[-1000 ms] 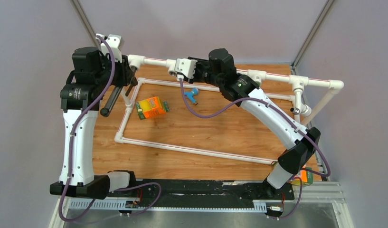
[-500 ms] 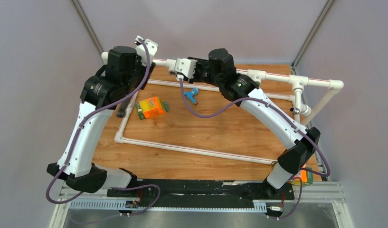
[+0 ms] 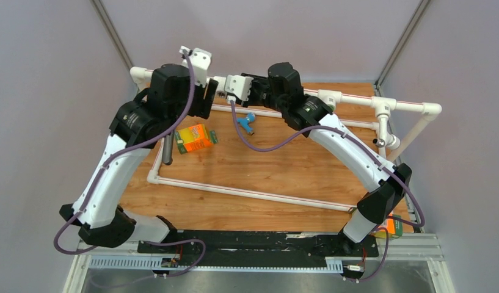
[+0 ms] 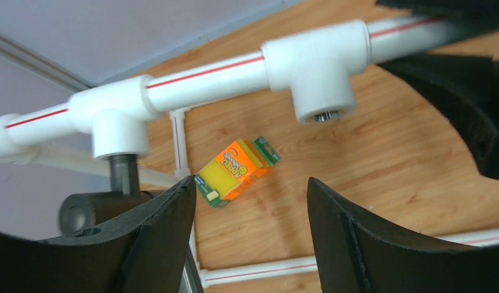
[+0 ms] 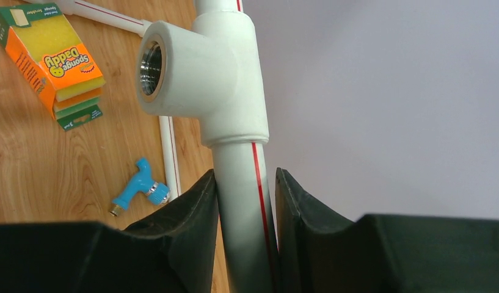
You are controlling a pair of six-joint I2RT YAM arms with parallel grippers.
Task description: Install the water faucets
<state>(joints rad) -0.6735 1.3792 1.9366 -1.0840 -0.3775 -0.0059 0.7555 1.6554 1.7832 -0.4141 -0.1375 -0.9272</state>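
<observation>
The long dark-brown faucet (image 3: 167, 149) hangs from the left tee of the white pipe rail; in the left wrist view its stem (image 4: 123, 174) enters that tee. My left gripper (image 3: 205, 101) is open and empty, to the right of the faucet, below the rail (image 4: 204, 70). An empty tee socket (image 4: 317, 70) is ahead of it. My right gripper (image 3: 247, 88) is shut on the rail pipe (image 5: 244, 201), just to the right of that tee (image 5: 173, 61). A small blue faucet (image 3: 247, 121) lies on the table; it also shows in the right wrist view (image 5: 138, 186). A white faucet with a metal tip (image 3: 386, 139) hangs at the right tee.
An orange sponge box (image 3: 195, 138) lies on the wooden table inside the white pipe frame (image 3: 247, 192); it also shows in the wrist views (image 4: 234, 171) (image 5: 54, 61). Another orange box (image 3: 393, 227) sits by the right arm's base. Purple walls close in the back and sides.
My left gripper has let go of the dark-brown faucet and moved right along the rail. The faucet has swung from slanted to hanging straight down. The right arm has not moved.
</observation>
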